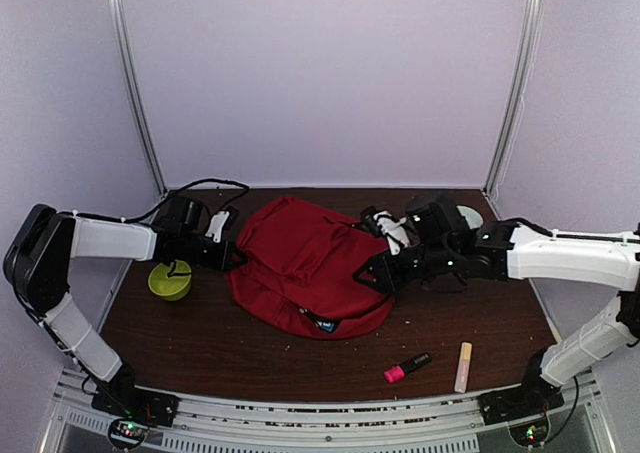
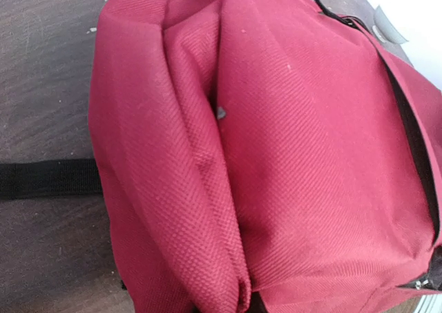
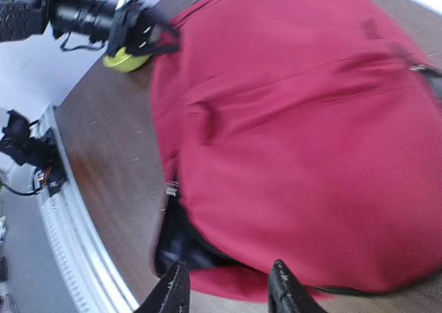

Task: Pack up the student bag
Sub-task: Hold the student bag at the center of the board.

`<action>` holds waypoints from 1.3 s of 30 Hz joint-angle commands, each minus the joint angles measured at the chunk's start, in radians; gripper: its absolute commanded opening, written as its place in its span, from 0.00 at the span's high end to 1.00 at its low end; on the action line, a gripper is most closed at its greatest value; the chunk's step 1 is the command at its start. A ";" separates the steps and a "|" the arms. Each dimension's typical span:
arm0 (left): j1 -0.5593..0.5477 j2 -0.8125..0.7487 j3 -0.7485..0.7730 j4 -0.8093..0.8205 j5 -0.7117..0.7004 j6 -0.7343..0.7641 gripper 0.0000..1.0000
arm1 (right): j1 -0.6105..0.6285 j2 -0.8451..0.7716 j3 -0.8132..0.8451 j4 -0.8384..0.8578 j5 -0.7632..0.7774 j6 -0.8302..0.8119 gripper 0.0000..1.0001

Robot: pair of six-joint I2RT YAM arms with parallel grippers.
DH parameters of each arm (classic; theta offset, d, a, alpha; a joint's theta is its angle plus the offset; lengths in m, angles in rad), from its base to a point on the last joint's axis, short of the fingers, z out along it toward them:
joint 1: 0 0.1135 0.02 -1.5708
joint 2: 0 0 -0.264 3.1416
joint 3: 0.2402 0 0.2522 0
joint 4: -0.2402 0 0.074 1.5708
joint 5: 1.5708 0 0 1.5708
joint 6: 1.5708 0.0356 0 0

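Observation:
The student bag (image 1: 305,268), a red fabric backpack, lies in the middle of the brown table. My left gripper (image 1: 232,256) is at its left edge. In the left wrist view the bag (image 2: 290,154) fills the frame and a pinched fold of fabric (image 2: 238,271) runs down to my hidden fingers, so the gripper looks shut on it. My right gripper (image 1: 368,276) is over the bag's right side. In the right wrist view it (image 3: 228,296) is open and empty, its fingertips (image 3: 173,292) just before the bag's dark open mouth (image 3: 181,244).
A pink highlighter (image 1: 407,367) and a cream marker (image 1: 464,366) lie near the front right edge. A lime-green round object (image 1: 170,280) sits left of the bag. A black strap (image 2: 48,178) lies on the table. A grey-white disc (image 1: 468,216) is at the back right.

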State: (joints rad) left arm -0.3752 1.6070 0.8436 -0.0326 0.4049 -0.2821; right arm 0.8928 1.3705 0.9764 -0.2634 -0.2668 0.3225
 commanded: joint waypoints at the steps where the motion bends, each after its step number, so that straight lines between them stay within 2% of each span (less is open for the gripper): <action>1: -0.034 -0.088 -0.014 0.092 0.034 -0.014 1.00 | 0.093 0.192 0.131 -0.028 -0.137 -0.072 0.64; 9: -0.072 -0.153 -0.030 0.046 -0.039 0.001 1.00 | 0.153 0.445 0.357 -0.257 -0.130 -0.079 0.65; 13: -0.091 -0.152 -0.020 0.022 -0.064 0.023 1.00 | 0.153 0.452 0.355 -0.286 -0.067 -0.076 0.66; 18: -0.111 -0.139 0.007 -0.010 -0.088 0.045 1.00 | 0.148 0.416 0.371 -0.325 -0.077 -0.127 0.67; 22: -0.123 -0.138 0.020 -0.020 -0.096 0.056 1.00 | 0.134 0.359 0.363 -0.296 -0.130 -0.153 0.59; 25: -0.125 -0.135 0.024 -0.022 -0.098 0.055 1.00 | 0.114 0.347 0.341 -0.276 -0.142 -0.154 0.57; 32: -0.137 -0.136 0.037 -0.032 -0.103 0.058 1.00 | 0.064 0.424 0.339 -0.266 -0.122 -0.142 0.75; 39: -0.141 -0.136 0.043 -0.035 -0.104 0.057 1.00 | 0.069 0.510 0.378 -0.312 -0.141 -0.158 0.75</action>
State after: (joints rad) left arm -0.5014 1.4799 0.8455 -0.1234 0.2871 -0.2420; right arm 0.9535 1.8355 1.3174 -0.5404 -0.4046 0.1844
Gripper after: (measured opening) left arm 0.040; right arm 0.242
